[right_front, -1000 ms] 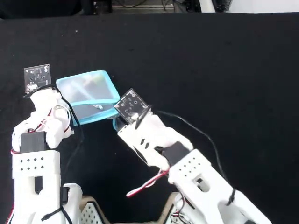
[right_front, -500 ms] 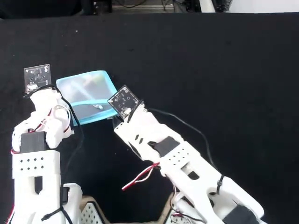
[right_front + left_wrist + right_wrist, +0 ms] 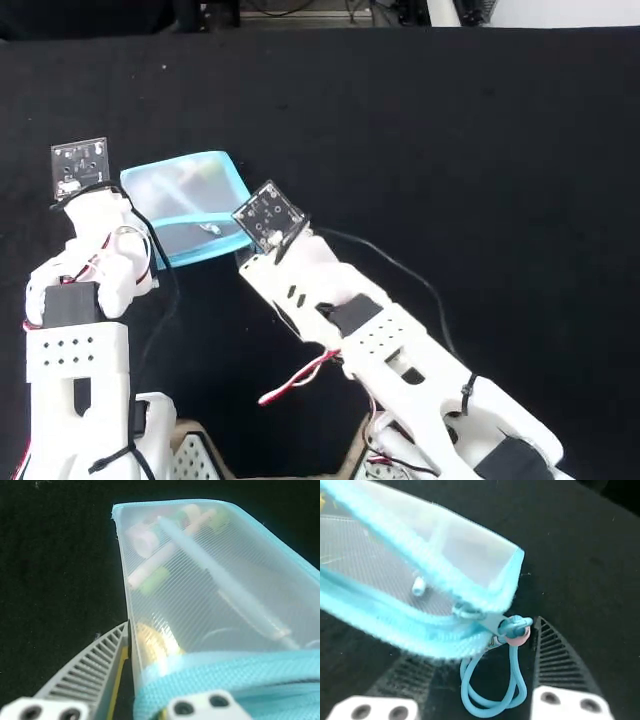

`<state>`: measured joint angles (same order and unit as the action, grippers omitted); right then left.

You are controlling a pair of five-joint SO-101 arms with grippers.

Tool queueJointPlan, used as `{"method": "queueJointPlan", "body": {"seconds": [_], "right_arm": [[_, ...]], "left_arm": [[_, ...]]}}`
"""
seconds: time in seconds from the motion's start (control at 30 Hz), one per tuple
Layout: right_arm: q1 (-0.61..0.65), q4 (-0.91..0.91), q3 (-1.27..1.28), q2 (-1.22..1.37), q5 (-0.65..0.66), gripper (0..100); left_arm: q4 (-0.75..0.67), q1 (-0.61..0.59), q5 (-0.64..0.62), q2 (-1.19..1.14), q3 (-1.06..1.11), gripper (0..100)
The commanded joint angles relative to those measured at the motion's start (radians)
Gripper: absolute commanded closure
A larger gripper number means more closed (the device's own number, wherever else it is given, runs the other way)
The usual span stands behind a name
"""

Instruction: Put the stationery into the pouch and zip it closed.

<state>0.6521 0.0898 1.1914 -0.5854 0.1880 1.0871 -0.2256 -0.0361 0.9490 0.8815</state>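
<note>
A clear pouch (image 3: 188,200) with teal trim lies on the black table, and pens and other stationery (image 3: 150,555) show through its side. My left gripper (image 3: 150,262) is shut on the pouch's near left corner (image 3: 150,680), with one ribbed finger (image 3: 95,670) beside the wall. At the near right corner, my right gripper (image 3: 245,257) stands open. The zipper slider (image 3: 467,612), its pink-tipped pull (image 3: 516,628) and the blue cord loop (image 3: 492,692) hang between its fingers (image 3: 560,660). Left of the slider the two teal zipper edges stand apart.
The black table (image 3: 460,150) stretches bare to the right and behind the pouch. Both arms' white bodies crowd the near side, and a red and white cable (image 3: 295,380) hangs from the right arm.
My right arm has shifted a little left, toward the pouch's corner. The left arm and the pouch have stayed put.
</note>
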Motion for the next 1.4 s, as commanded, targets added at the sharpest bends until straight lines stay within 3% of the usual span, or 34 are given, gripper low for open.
{"method": "queueJointPlan", "body": {"seconds": [0.0,0.07,0.2,0.27,0.47,0.63,1.0,1.37], "right_arm": [[-0.012,-0.097,0.015,-0.004,-0.002,77.3],[-0.012,-0.101,0.019,-0.004,-0.002,80.2],[-0.012,-0.107,0.016,-0.005,0.000,99.5],[-0.012,-0.104,0.016,-0.005,0.000,95.6],[-0.049,-0.087,0.024,-0.068,0.000,98.8],[-0.115,0.137,0.005,-0.266,-0.002,98.8],[0.044,0.485,0.008,-0.723,-0.002,98.8],[0.127,0.315,0.156,-0.771,-0.002,98.7]], "left_arm": [[0.003,0.005,-0.006,-0.005,-0.012,96],[0.003,0.005,-0.006,-0.005,-0.012,96],[0.003,0.005,-0.006,-0.005,-0.012,96],[0.003,0.005,-0.006,-0.005,-0.012,96],[0.003,0.004,-0.006,-0.005,-0.012,96],[0.003,0.004,-0.006,-0.005,-0.012,96],[0.002,0.004,-0.006,-0.005,-0.012,96],[0.002,0.004,-0.006,-0.005,-0.012,96]]}}
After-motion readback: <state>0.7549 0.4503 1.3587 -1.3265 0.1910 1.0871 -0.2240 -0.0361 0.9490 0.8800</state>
